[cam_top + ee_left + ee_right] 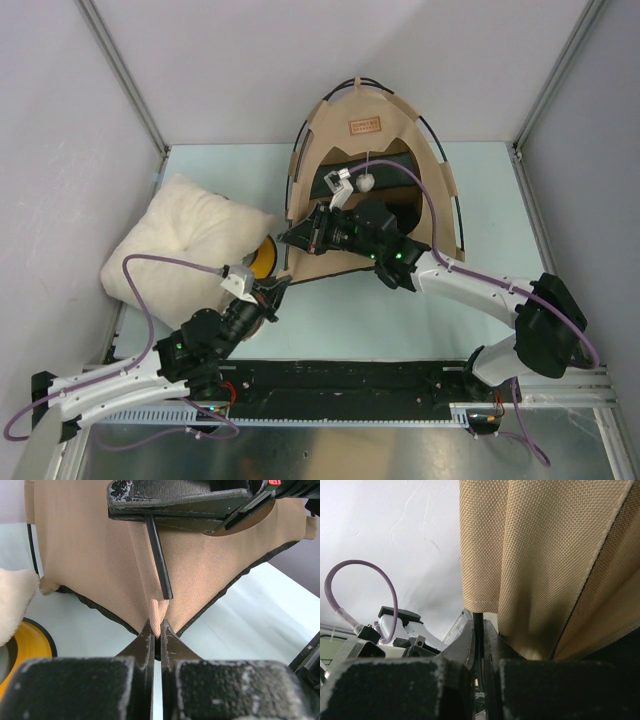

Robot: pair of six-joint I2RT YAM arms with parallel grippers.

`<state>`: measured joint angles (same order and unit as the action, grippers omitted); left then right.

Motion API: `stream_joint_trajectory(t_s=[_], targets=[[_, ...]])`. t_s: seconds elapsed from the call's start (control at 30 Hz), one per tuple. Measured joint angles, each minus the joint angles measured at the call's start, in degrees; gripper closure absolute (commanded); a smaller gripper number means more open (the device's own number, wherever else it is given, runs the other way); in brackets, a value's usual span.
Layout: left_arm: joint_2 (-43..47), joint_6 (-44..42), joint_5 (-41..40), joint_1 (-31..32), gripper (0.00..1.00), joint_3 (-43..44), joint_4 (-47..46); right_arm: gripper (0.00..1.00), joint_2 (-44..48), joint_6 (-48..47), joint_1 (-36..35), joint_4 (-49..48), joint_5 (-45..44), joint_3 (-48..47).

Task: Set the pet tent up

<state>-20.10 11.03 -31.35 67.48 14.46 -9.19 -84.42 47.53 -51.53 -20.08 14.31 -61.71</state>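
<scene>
The tan pet tent (372, 135) stands at the back centre, with black poles, a brown label patch (365, 124) and a white pom-pom (367, 182). My left gripper (278, 287) is shut on the tent's lower left fabric corner (156, 612), pinched between its fingertips. My right gripper (293, 236) is shut on a thin black pole (478, 630) just below the tent fabric (540, 555). The same pole end (159, 555) hangs from the right gripper in the left wrist view, just above the pinched corner.
A cream fluffy pillow (180, 245) lies at the left by the wall. A yellow bowl holder (262, 258) peeks out between pillow and tent, also in the left wrist view (22, 647). Grey walls close in behind and at both sides.
</scene>
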Motion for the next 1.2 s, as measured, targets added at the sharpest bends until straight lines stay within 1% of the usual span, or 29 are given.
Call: stream_joint_trajectory(t_s=[0.37, 0.57, 1.2], targets=[[0.17, -1.33, -0.59, 0.0, 1.0, -1.6, -2.78, 1.0, -0.33, -1.27, 0.0, -1.29, -1.75, 0.9], [-1.44, -2.67, -1.07, 0.0, 1.0, -1.6, -3.87, 1.0, -0.85, -1.38, 0.0, -1.62, -2.67, 0.94], [-1.49, -3.13, -1.05, 0.0, 1.0, -1.6, -3.37, 1.0, -1.2, -2.78, -0.44, -1.66, -2.62, 0.96]])
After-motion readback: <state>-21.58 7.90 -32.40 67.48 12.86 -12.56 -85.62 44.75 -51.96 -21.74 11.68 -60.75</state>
